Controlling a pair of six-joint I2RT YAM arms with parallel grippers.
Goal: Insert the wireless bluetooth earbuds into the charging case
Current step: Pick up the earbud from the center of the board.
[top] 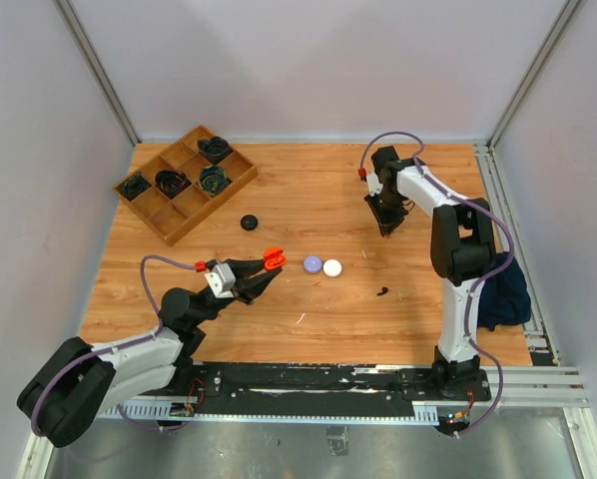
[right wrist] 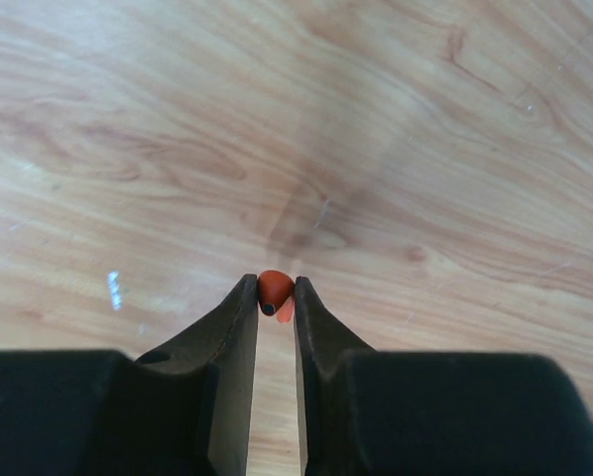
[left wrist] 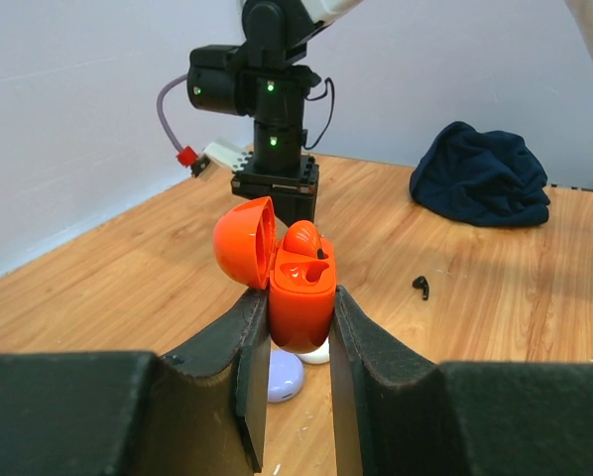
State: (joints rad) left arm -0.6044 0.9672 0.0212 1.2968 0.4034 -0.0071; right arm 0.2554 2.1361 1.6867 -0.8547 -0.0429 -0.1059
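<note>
My left gripper (top: 269,271) is shut on an orange charging case (top: 272,258), held above the table with its lid hinged open. In the left wrist view the case (left wrist: 301,293) sits upright between the pads, and one orange earbud (left wrist: 303,238) rests in it. My right gripper (top: 386,228) points down at the table at the back right. In the right wrist view it (right wrist: 275,297) is shut on a red-orange earbud (right wrist: 274,291) at its fingertips, just above the wood. A black earbud (top: 381,291) lies loose on the table.
A pale purple case (top: 312,264) and a white case (top: 332,267) lie side by side mid-table, below the held case. A black case (top: 249,222) sits farther back. A wooden tray (top: 219,208) of coiled cables stands back left. A dark blue cloth (top: 503,289) lies at the right edge.
</note>
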